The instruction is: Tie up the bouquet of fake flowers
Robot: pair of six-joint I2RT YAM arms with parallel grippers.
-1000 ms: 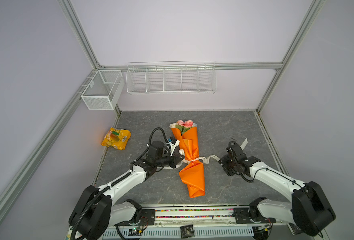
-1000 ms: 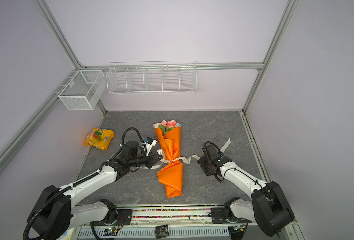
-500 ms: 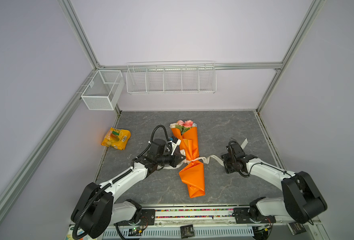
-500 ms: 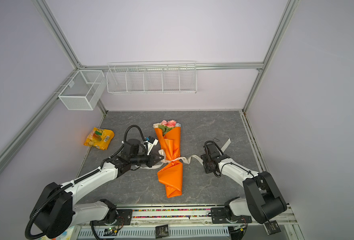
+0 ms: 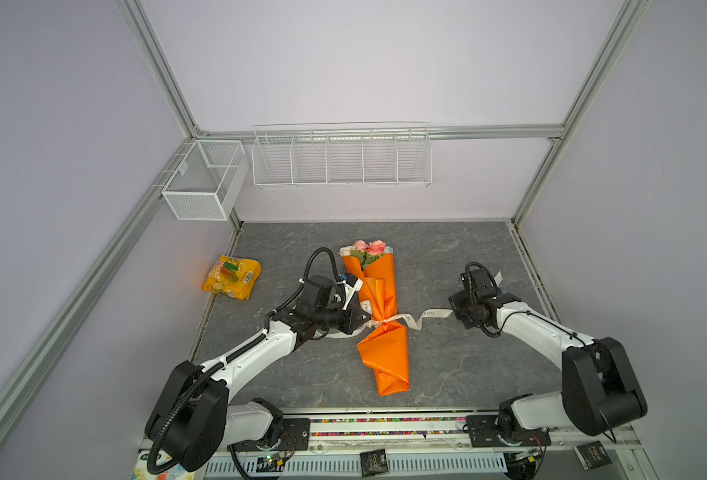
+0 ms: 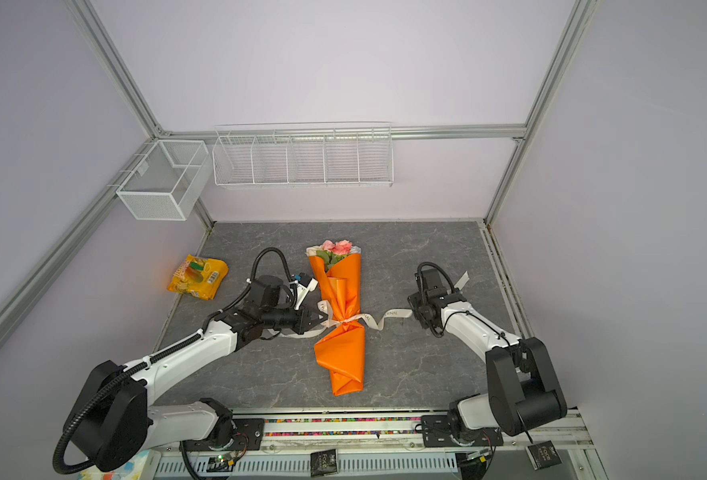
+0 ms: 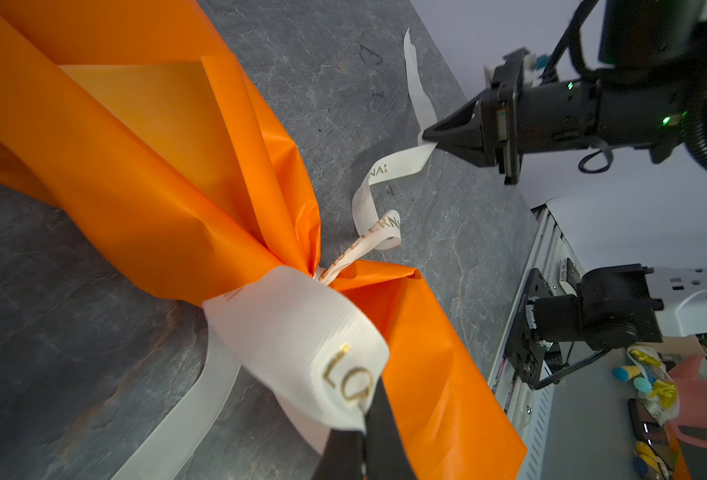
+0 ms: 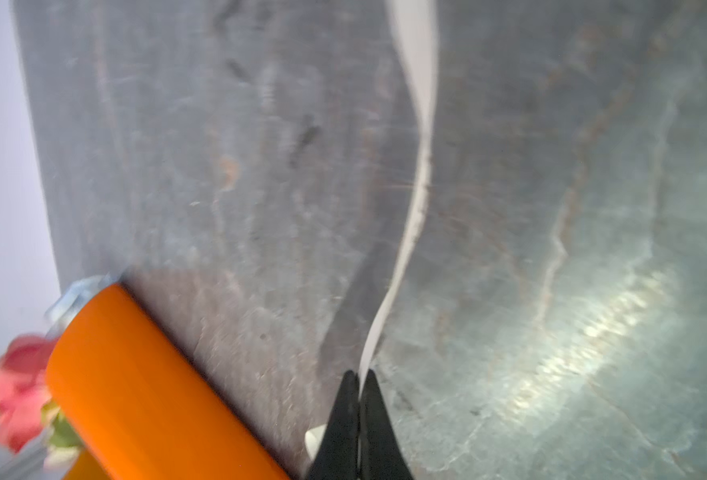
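- The bouquet of fake flowers in orange paper (image 5: 379,299) is lying mid-desk on the grey stone-look desk (image 5: 460,365), blooms toward the back wall.
- A cream printed ribbon (image 5: 428,313) is crossing its waist, trailing to both sides.
- The left jaws are gripping the ribbon just left of the bouquet.
- The right jaws are gripping it well to the right.
- A yellow foil snack bag (image 5: 231,277) is lying at the desk's left edge.
- A white wire basket (image 5: 341,160) is hanging on the back wall, with a white mesh box (image 5: 202,183) to its left.
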